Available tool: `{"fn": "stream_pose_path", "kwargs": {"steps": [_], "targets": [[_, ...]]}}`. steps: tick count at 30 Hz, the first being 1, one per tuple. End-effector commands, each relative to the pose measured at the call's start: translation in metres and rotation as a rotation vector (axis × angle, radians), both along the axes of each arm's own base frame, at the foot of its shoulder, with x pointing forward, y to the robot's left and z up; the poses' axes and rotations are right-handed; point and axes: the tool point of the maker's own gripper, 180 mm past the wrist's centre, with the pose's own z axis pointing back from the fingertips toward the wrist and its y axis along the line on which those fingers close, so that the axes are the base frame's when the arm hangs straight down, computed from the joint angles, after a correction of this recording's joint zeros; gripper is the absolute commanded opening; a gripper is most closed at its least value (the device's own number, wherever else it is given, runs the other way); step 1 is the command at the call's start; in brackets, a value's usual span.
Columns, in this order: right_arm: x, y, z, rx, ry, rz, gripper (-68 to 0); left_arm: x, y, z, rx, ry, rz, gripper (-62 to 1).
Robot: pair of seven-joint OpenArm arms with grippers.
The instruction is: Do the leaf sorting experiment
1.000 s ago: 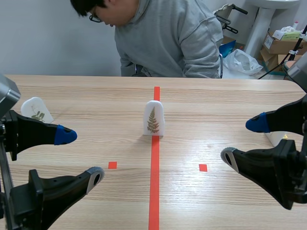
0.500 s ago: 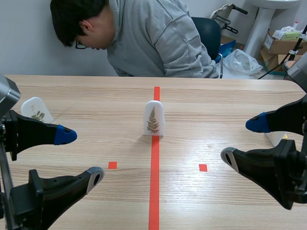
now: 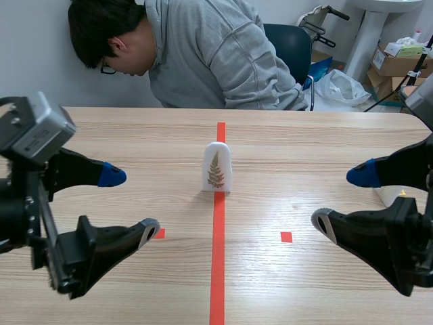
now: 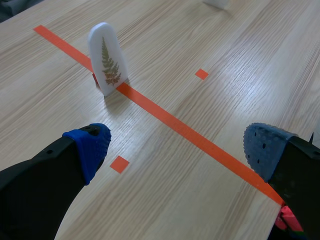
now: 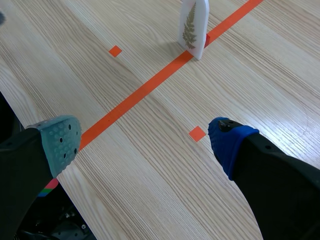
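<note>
I see a white round-topped fern-leaf tablet [image 3: 217,167] upright at 12 o'clock on centre tape [image 3: 218,257] | left gripper [image 3: 130,204] agape, empty | right gripper [image 3: 343,198] likewise

The bench [image 3: 304,142] is pale wood or wood-look laminate with fine straight grain, smooth, with a soft sheen that catches light toward its right edge. The tape line [image 3: 218,257] down its middle is flat, matt orange-red. The leaf tablet [image 3: 217,166] standing on that line looks like smooth white plastic, faintly glossy, with a fern leaf on its face. The left end effector [image 3: 130,203] and the right end effector [image 3: 342,200] have matt black hard-plastic fingers; each carries a blue pad [image 4: 92,145] and a grey-green pad [image 5: 60,142], both soft, rubbery and dimpled. The person's sweatshirt [image 3: 216,54] is matt grey knit cloth
</note>
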Motion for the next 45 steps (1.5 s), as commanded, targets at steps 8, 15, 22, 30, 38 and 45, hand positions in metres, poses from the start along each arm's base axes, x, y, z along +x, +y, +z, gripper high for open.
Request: {"fn": "stream_pose_path", "kwargs": {"steps": [8,15,22,30,38,45], "targets": [[0.003,0.0,0.006,0.017,-0.022,0.005,-15.7,0.07,-0.025,-0.014,0.05,-0.086,-0.104,-4.3],[0.003,0.0,0.006,0.02,-0.022,0.003,-15.7,0.117,-0.06,-0.027,0.109,-0.115,-0.154,-4.3],[0.003,0.0,0.007,0.02,-0.022,0.003,-15.7,0.152,-0.072,-0.05,0.191,-0.135,-0.119,-4.3],[0.003,0.001,0.007,0.025,-0.022,0.001,-15.7,0.175,-0.082,-0.071,0.277,-0.145,-0.082,-4.3],[0.003,0.001,0.007,0.024,-0.022,0.001,-15.7,0.176,-0.103,-0.079,0.285,-0.132,-0.089,-4.3],[0.003,0.001,0.007,0.025,-0.022,0.001,-15.7,0.178,-0.104,-0.082,0.308,-0.151,-0.082,-4.4]]}}
